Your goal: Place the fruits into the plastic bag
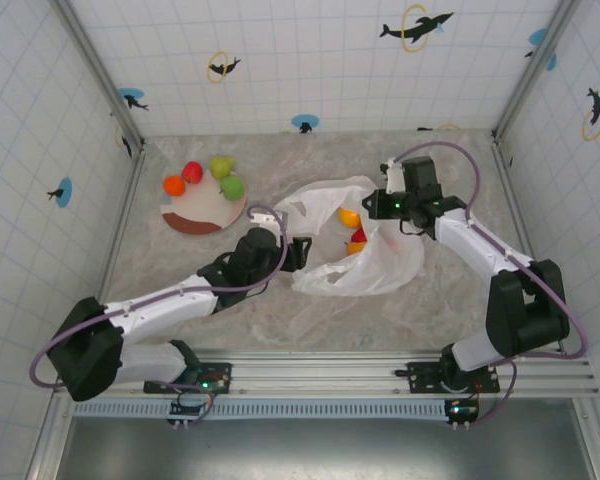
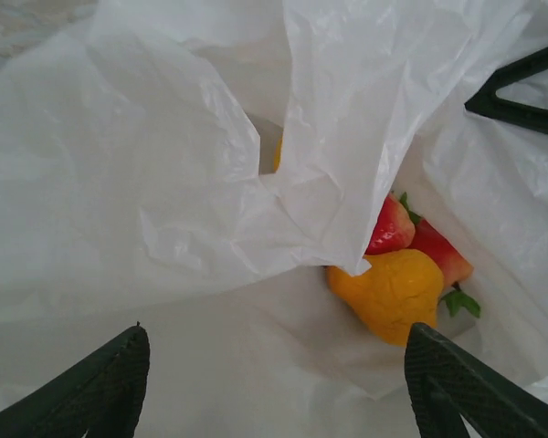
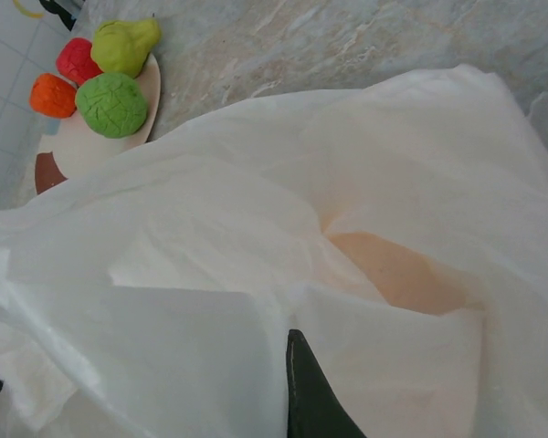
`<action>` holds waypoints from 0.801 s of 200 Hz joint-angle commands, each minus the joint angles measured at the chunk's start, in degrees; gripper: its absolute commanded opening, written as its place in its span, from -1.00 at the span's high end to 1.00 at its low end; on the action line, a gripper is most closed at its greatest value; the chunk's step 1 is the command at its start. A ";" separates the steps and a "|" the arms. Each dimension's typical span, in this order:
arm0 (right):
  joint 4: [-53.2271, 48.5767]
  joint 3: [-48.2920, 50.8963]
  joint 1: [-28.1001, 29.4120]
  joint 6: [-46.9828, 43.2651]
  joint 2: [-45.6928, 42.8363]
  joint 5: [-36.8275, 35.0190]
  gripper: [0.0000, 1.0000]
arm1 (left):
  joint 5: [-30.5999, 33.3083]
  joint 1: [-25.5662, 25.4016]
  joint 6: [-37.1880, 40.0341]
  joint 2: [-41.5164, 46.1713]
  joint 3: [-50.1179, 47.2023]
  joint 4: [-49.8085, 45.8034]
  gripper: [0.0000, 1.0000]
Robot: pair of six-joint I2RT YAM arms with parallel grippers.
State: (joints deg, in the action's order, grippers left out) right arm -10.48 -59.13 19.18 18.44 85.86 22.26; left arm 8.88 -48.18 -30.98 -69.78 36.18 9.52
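The plastic bag lies crumpled at mid-table with its mouth facing left. Inside it rest two yellow-orange fruits and two red strawberries; from above they show as yellow and red spots. My left gripper is at the bag's mouth, open, with bag film and nothing else between its fingers. My right gripper is shut on a fold of the bag's far rim, one finger showing. Several fruits sit on the plate: orange, red, green pear, round green.
The plate stands at the back left, close to the left wall. Tiled walls enclose the marble table on three sides. A flap of the bag hangs over the opening, partly covering the fruits inside.
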 commanded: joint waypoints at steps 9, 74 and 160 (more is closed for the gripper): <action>4.74 1.30 0.24 2.11 0.71 2.91 1.00 | 4.08 1.96 3.70 4.36 -0.98 -5.20 -0.62; 6.35 2.00 0.16 3.02 0.90 4.72 1.00 | 5.19 11.41 4.82 9.04 1.51 -9.49 -0.83; 8.36 2.97 -0.87 3.22 0.64 7.64 1.00 | -2.95 34.25 -0.07 -1.09 8.76 -7.96 -0.91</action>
State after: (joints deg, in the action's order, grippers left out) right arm -4.47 -57.01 18.87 21.39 86.32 27.92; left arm 9.19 -17.93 -29.45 -66.78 41.74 0.89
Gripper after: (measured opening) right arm 0.048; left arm 0.950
